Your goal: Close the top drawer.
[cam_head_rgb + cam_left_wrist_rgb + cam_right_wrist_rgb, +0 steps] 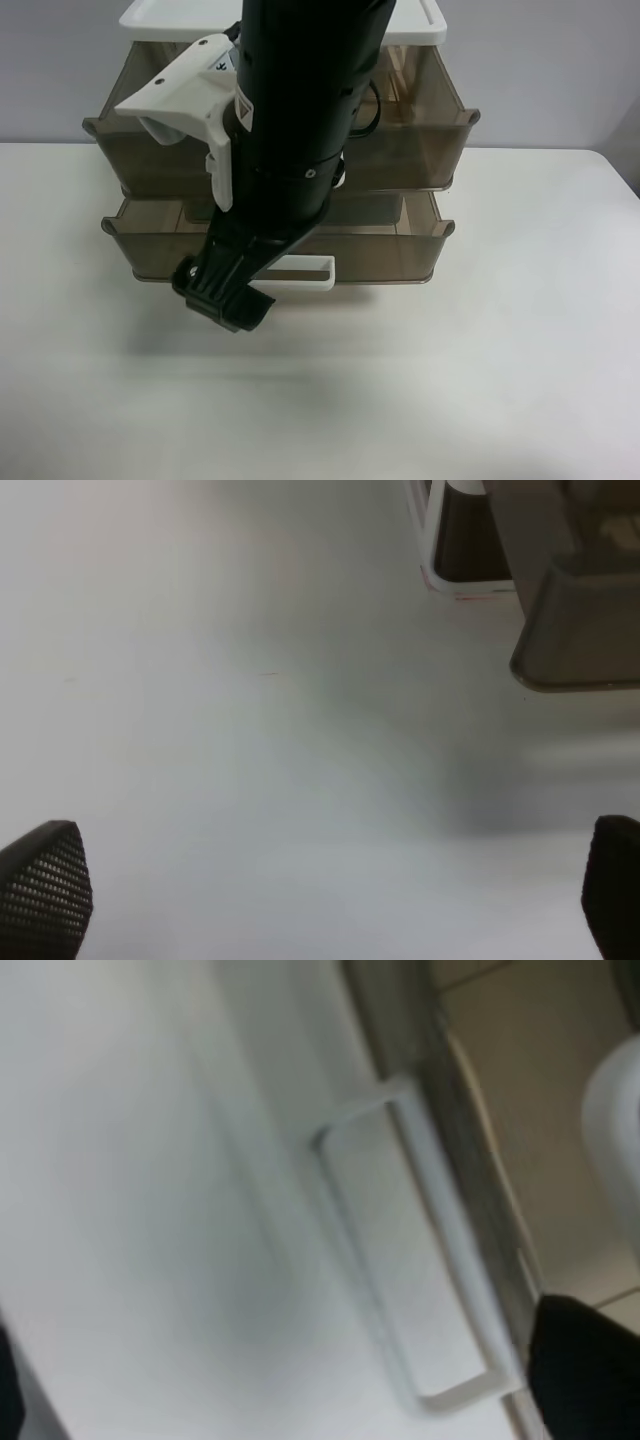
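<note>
The right gripper (pixel 225 300) hangs well above the white table (pixel 500 380), just in front of the lower drawer (pixel 400 250). It is at one end of that drawer's white loop handle (pixel 305 272), and contact cannot be made out. In the blurred right wrist view its dark fingers sit at opposite edges, spread apart and gripping nothing.

The top drawer (pixel 420 120) lies above and behind this gripper, pulled out from under the cabinet's white top (pixel 420 30). Its front edge runs past the black arm (pixel 300 100) on both sides, and the arm hides its handle.

Bare table lies open on the gripper's near side and to both flanks.

The left gripper (pixel 330 892) has its fingertips (pixel 45 895) wide apart over bare table, with a brown drawer corner (pixel 580 630) well ahead and off to one side.
</note>
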Robot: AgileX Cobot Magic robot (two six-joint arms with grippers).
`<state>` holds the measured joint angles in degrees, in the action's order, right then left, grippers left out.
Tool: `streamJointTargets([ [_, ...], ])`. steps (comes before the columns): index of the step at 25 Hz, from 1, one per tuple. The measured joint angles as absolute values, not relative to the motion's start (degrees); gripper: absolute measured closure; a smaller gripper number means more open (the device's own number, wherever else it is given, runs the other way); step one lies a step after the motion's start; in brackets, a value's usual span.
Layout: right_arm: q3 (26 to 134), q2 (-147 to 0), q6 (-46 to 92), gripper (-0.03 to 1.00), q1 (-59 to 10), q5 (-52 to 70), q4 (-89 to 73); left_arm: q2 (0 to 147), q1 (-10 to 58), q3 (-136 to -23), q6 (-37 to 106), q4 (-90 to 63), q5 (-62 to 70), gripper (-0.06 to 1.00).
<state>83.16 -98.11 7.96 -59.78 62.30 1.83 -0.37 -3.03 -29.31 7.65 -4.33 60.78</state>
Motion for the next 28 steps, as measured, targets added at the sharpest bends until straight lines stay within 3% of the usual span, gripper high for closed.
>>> streamJointTargets([
  [10, 83.2, -98.1, 10.2, -0.03, -55.3, 58.1, 1.2, -0.4, -3.0, -29.3, 7.7, -4.3, 60.8, -0.05],
  [28, 83.2, -98.5, 12.2, -0.03, -45.1, 39.6, 1.3, -0.4, -3.0, -29.3, 7.7, -4.3, 60.8, -0.05],
])
